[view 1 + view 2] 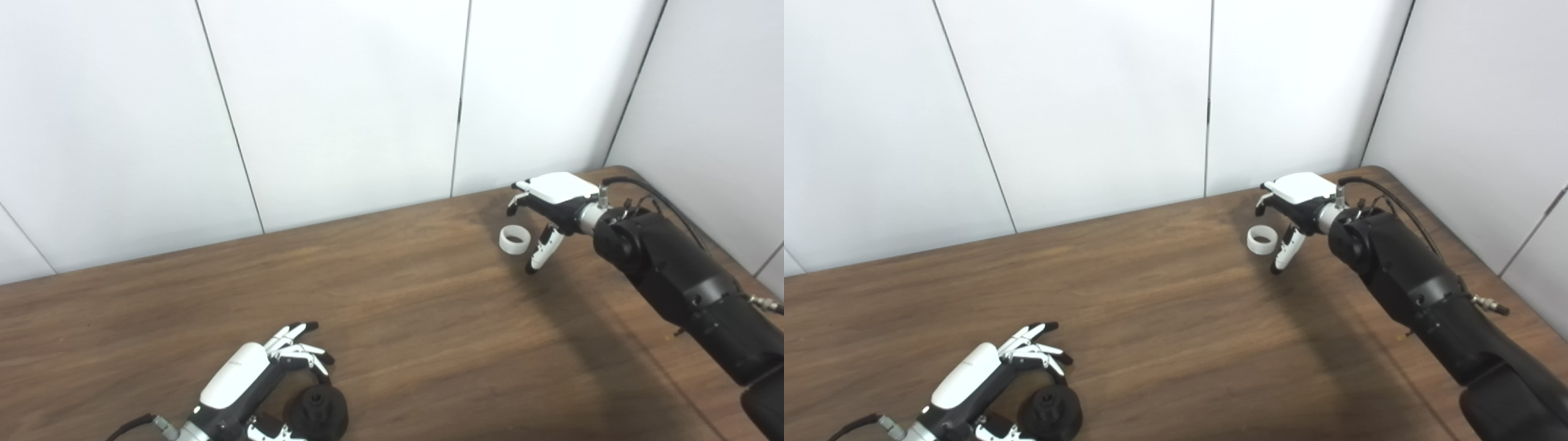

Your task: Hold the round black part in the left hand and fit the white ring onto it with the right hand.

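A brown wooden worktop is seen against white wall panels. The round black part sits on the worktop near the bottom edge, at the left. The left hand is placed around it: fingers are curled over the part's far side and the thumb is seen at its near side, close to or touching it; whether a firm grip is made cannot be told, and the part is not lifted. The white ring lies on the worktop far to the right, near the back wall, well apart from the black part. The right hand is held just beside and over the ring, palm down, fingers spread apart and nothing clamped; the thumb points down just right of the ring, with no clear contact visible. The ring's opening is turned partly sideways toward the cameras. No containers are visible.
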Available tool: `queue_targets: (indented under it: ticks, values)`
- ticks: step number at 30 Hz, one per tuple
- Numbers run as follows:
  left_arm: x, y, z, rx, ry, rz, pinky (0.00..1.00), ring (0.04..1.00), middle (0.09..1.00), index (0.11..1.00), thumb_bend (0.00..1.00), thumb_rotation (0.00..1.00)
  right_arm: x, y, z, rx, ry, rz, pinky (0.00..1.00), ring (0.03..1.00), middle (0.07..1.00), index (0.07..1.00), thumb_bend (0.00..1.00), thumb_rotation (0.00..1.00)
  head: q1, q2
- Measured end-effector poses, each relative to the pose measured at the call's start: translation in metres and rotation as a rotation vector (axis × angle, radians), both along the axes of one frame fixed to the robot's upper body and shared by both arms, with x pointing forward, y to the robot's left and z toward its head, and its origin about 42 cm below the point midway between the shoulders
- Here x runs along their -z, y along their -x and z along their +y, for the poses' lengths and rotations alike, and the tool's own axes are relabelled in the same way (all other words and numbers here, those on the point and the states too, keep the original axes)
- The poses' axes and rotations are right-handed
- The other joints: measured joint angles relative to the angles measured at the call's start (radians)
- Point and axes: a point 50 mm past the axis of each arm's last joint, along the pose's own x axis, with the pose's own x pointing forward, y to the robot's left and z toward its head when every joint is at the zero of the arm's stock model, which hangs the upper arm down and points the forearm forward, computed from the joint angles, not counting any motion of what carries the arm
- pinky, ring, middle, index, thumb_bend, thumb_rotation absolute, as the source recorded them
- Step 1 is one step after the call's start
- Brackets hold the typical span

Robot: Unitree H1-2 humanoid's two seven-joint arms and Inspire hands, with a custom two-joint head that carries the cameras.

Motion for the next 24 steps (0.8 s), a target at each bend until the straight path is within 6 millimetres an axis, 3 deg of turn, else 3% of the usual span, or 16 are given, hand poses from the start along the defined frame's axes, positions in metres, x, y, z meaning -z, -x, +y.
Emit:
queue_targets:
  ticks: [24]
  values:
    - [-0.0052, 0.0018, 0.0062, 0.003, -0.015, 0.009, 1.00, 0.974, 0.742, 0.482, 0.52, 0.06, 0.0098, 0.0010, -0.0022, -0.017, -0.008, -0.039, 1.00, 1.000, 0.990, 0.826, 0.93, 0.32, 0.011, 0.000]
